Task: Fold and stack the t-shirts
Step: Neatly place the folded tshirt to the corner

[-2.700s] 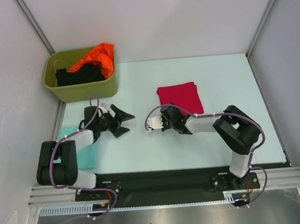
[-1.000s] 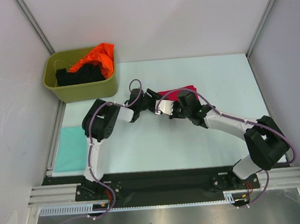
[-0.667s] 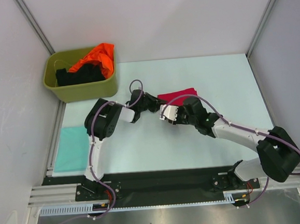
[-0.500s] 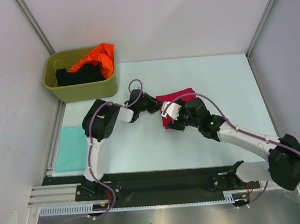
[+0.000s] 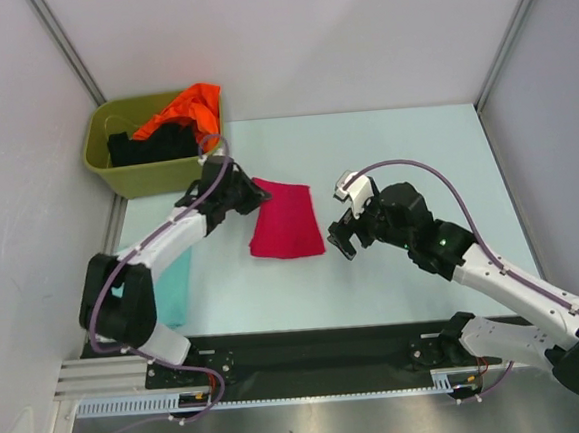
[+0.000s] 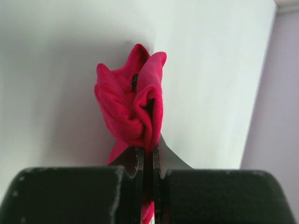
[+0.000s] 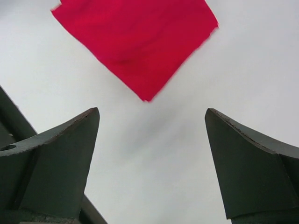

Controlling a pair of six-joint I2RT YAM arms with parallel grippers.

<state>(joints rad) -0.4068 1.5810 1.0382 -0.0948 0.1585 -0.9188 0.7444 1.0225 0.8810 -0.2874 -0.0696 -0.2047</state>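
Dragged leftward since a second ago, the folded crimson-red cloth t-shirt [image 5: 286, 224] lies mid-table, its far-left corner pinched in the left gripper [image 5: 251, 191], the right gripper [image 5: 344, 235] released, jaws wide, just right of it, and the pale teal folded t-shirt [image 5: 175, 294] further left.

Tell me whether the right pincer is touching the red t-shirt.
Apart. The right wrist view shows the right pincer open, with bare table between its fingers and the red t-shirt; the top view shows the same gap.
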